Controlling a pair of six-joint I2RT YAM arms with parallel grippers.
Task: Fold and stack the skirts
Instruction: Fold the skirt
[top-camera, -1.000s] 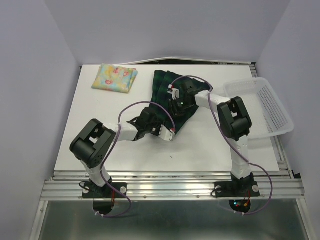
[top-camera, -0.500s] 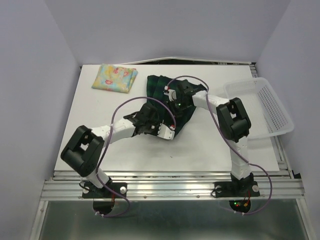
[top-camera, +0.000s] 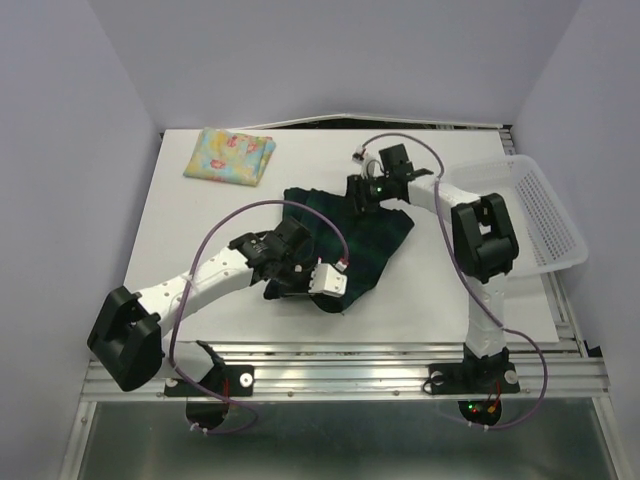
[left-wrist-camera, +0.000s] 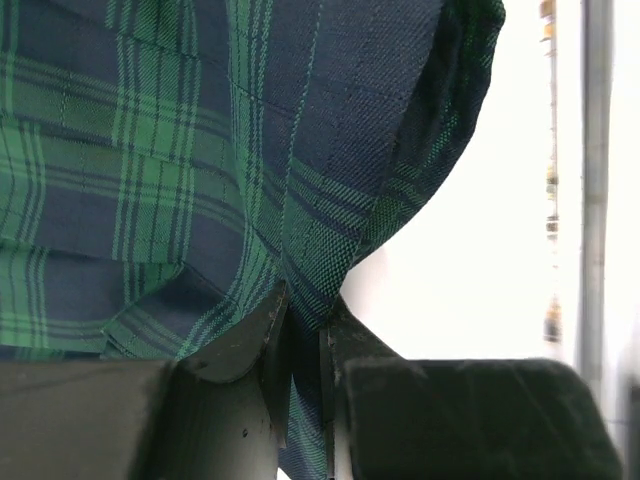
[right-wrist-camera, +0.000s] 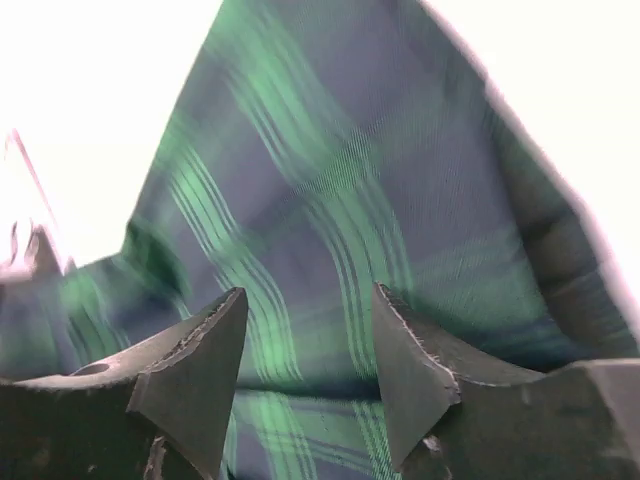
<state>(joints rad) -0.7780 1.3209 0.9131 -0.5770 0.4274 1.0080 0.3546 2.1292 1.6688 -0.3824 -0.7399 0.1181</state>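
Note:
The dark green-and-navy plaid skirt (top-camera: 360, 235) lies spread in the middle of the table. Its weave fills the left wrist view (left-wrist-camera: 200, 150). My left gripper (top-camera: 290, 283) sits at the skirt's near-left edge, shut on a pinched fold of the plaid cloth (left-wrist-camera: 305, 325). My right gripper (top-camera: 362, 195) hovers over the skirt's far edge, with its jaws open and only plaid cloth (right-wrist-camera: 330, 200) showing behind the gap (right-wrist-camera: 310, 320). The pale yellow flowered skirt (top-camera: 230, 156) lies folded at the far left, away from both grippers.
A white mesh basket (top-camera: 535, 215) stands at the table's right edge, close behind the right arm's elbow. The metal rail (top-camera: 340, 355) runs along the near edge. Purple cables loop above both arms.
My left gripper shut on the plaid skirt's edge and drew it toward the near left, spreading the cloth. My right gripper opened, let go and drew back toward the far right.

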